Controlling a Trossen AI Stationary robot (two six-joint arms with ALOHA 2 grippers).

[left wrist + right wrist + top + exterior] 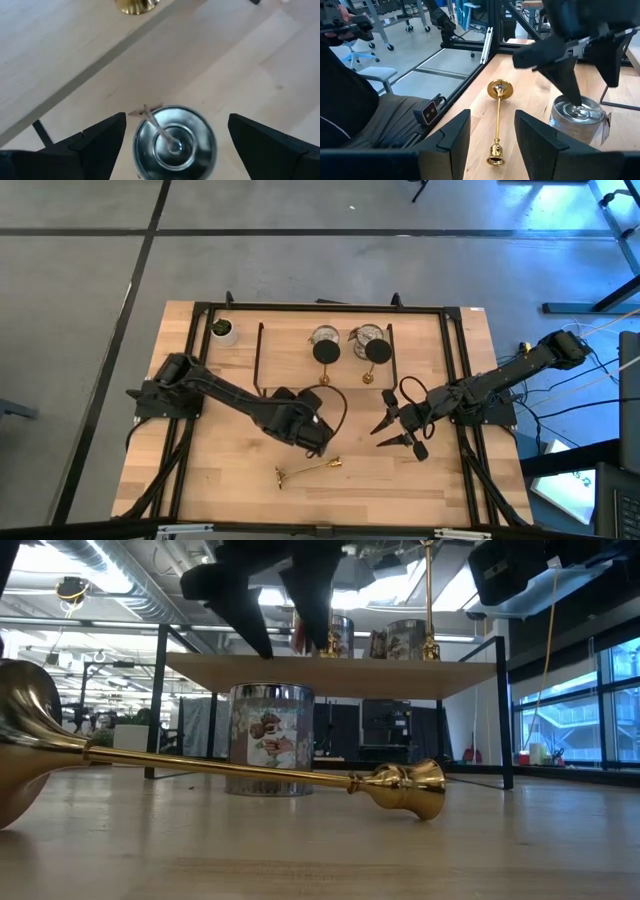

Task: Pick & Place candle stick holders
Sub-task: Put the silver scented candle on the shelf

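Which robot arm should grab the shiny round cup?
The left: its open pincer hangs straight over the squat silvery round metal cup, one finger on each side. The right pincer waits farther off, empty.

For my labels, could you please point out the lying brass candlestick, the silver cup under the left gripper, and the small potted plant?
Brass candlestick [497,125]: right wrist view, mid-stem.
Silver cup [174,141]: left wrist view, top face.
Potted plant [222,330]: high view, pot top.

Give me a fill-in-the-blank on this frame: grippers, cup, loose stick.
1. The left gripper hangs with open fingers straddling a silvery ____.
2. The gold candle stick near the table's front edge lies on its ____.
3. The right gripper holds ____.
4. On the raised shelf, the number of gold sticks standing is ____.

Missing words: cup; side; nothing; two
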